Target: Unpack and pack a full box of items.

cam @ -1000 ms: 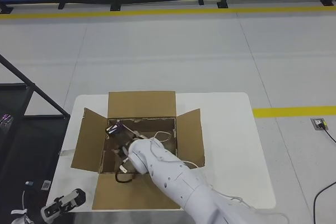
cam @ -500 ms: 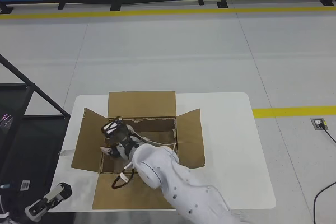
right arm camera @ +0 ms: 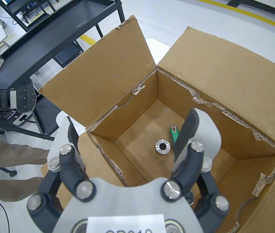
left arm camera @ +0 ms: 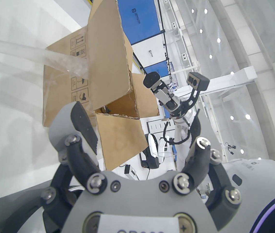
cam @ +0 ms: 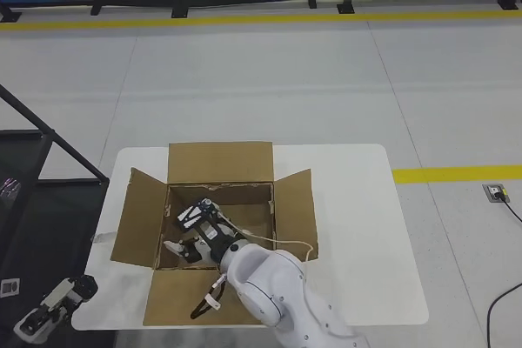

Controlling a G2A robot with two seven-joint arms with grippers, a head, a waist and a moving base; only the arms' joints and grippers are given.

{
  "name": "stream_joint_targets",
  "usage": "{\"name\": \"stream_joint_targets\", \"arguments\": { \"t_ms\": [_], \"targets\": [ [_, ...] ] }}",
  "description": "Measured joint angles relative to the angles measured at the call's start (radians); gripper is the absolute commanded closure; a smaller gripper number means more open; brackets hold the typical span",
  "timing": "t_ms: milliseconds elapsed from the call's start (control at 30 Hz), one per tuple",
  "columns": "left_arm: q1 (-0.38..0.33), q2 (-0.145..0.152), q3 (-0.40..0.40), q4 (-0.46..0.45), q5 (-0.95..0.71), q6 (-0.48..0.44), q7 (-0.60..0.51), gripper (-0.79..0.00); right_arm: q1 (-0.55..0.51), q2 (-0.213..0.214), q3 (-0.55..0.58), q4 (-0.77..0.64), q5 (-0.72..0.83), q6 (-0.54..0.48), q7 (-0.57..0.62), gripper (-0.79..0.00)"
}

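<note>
Open box [cam: 219,161] on white table [cam: 357,226]

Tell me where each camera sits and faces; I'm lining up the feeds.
Top view: above the arms, looking down at the white table and open cardboard box; the right arm is over the box.
Left wrist view: off the table's corner, facing the box's outer side; own open jaws in front.
Right wrist view: above the box, facing down at a metal ring and a green item inside; own open jaws in front.
All three share the box.
</note>
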Motion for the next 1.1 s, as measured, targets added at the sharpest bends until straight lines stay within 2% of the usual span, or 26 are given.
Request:
{"name": "stream_joint_targets", "arguments": {
  "t_ms": [67,200,400,567,667,833,967,1100],
  "targets": [
    [-0.011,0.0,0.0,-0.034,0.03,0.056,0.017,-0.785,-0.024,0.006,0.046,-0.034,0.065,-0.024,-0.034,-0.785],
    [-0.044,0.0,0.02,-0.08,0.099,0.112,0.036,-0.785,-0.092,0.022,0.151,-0.126,0.231,-0.122,-0.069,-0.785],
    [-0.102,0.0,0.064,-0.129,0.17,0.179,0.054,-0.785,-0.212,0.054,0.346,-0.25,0.522,-0.247,-0.044,-0.785],
    [-0.157,0.003,0.11,-0.157,0.216,0.237,0.03,-0.785,-0.297,0.083,0.537,-0.316,0.748,-0.271,0.032,-0.785],
    [-0.189,0.005,0.138,-0.165,0.232,0.266,0.004,-0.785,-0.331,0.099,0.654,-0.323,0.866,-0.245,0.069,-0.785],
    [-0.249,0.008,0.203,-0.16,0.239,0.32,-0.051,-0.785,-0.311,0.12,0.757,-0.254,0.964,-0.142,0.164,-0.785],
    [-0.315,0.009,0.278,-0.14,0.263,0.37,-0.083,-0.785,-0.222,0.138,0.768,-0.125,1.022,-0.063,0.302,-0.785],
    [-0.369,0.007,0.351,-0.11,0.304,0.397,-0.085,-0.785,-0.15,0.15,0.729,-0.027,1.086,-0.126,0.411,-0.785]
  ]
}}
